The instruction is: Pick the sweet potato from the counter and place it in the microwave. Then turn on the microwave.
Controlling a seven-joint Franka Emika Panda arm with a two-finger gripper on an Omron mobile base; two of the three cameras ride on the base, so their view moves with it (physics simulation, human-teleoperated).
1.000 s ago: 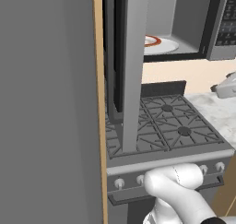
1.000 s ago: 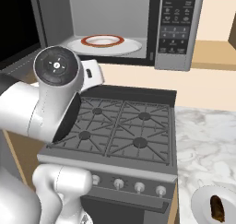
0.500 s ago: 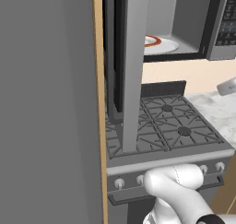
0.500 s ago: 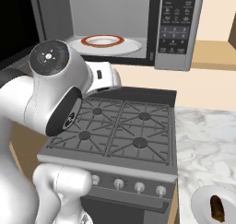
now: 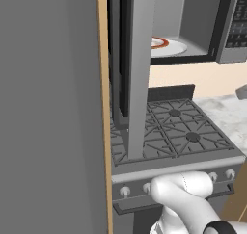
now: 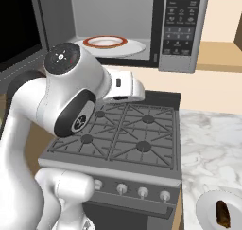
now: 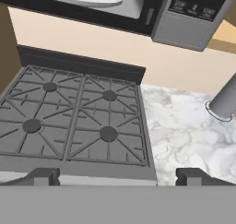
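Two fingertips (image 7: 45, 176) spread wide, holding nothing, above stove's (image 7: 78, 126) front edge.

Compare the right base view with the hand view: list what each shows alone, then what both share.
Right base view alone: the sweet potato on a small plate at the counter's near edge, and the stove knobs.
Hand view alone: a grey cylinder standing on the counter, and the open gripper.
Both: the stove, the open microwave.
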